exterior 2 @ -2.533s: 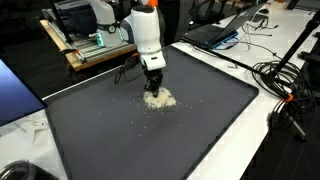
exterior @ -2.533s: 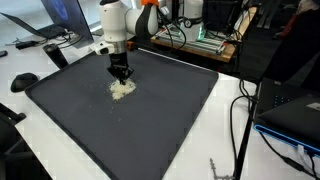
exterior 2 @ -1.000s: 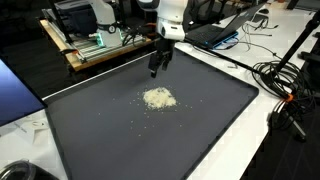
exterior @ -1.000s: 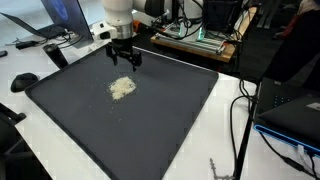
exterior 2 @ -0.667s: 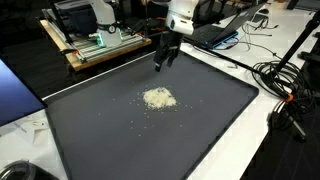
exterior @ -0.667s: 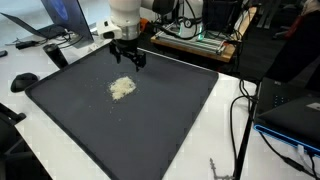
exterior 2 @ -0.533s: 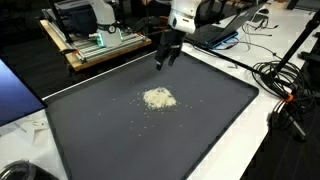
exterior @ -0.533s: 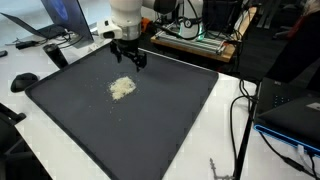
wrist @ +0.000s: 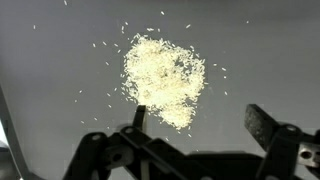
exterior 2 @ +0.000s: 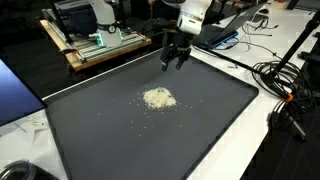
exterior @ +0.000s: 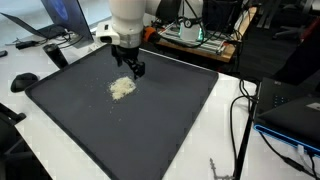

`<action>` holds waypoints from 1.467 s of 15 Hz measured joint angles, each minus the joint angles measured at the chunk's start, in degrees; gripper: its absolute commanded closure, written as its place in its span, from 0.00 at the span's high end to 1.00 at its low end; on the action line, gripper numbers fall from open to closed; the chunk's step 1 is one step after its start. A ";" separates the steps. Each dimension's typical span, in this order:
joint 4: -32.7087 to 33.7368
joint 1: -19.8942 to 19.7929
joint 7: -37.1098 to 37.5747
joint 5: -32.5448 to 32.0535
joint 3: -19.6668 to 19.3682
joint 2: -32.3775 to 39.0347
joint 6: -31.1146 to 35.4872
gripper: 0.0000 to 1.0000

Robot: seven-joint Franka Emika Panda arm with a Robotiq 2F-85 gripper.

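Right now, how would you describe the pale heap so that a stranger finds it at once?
Find the large dark mat on the white table. Near the open gripper lies a small heap of pale grains. It is the only light patch on the mat, with stray grains scattered around.

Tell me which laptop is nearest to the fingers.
The open dark laptop close behind the fingers; the blue-screened one sits across the mat.

Even indoor light, soft shadows, low-resolution exterior views, wrist view perhaps slightly blurred
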 measured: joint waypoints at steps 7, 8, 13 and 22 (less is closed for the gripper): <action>3.02 2.70 11.75 -0.02 -1.02 4.43 0.00 1.00; 3.10 2.99 12.53 -0.02 -1.20 4.75 0.04 1.00; -0.45 2.68 12.22 -0.02 -1.72 4.41 7.49 1.00; -18.54 1.14 3.43 -0.52 -9.94 -2.23 35.19 1.00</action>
